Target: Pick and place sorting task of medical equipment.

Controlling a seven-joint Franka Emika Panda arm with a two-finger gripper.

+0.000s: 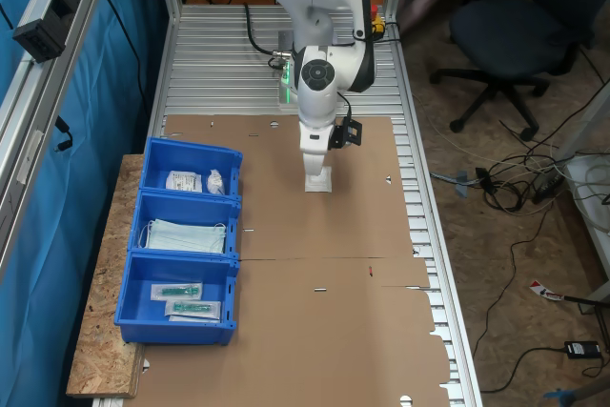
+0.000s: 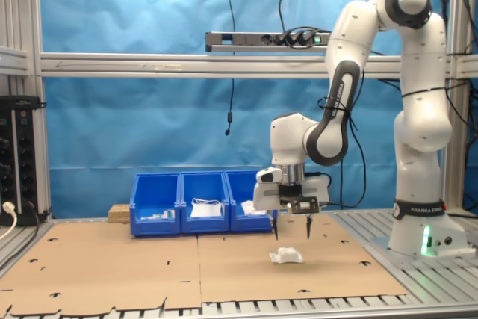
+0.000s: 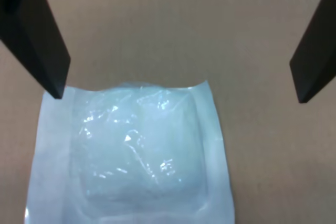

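A small white translucent sealed packet [image 3: 131,156], the medical equipment, lies flat on the brown cardboard with a rounded pad inside. It is also the white packet [image 2: 286,256] in the second exterior view and the packet [image 1: 318,179] just under the arm in the first exterior view. My gripper [image 2: 292,230] hangs a short way above it, open, with its two black fingers [image 3: 37,40] spread wider than the packet and nothing between them. In the first exterior view the gripper [image 1: 318,167] is mostly hidden by the wrist.
A blue three-compartment bin [image 1: 183,235] stands at the cardboard's edge on the first exterior view's left, holding packets, folded masks and green-tipped items. The same blue bin [image 2: 202,201] sits behind the gripper in the second exterior view. An office chair [image 1: 519,35] stands off the table.
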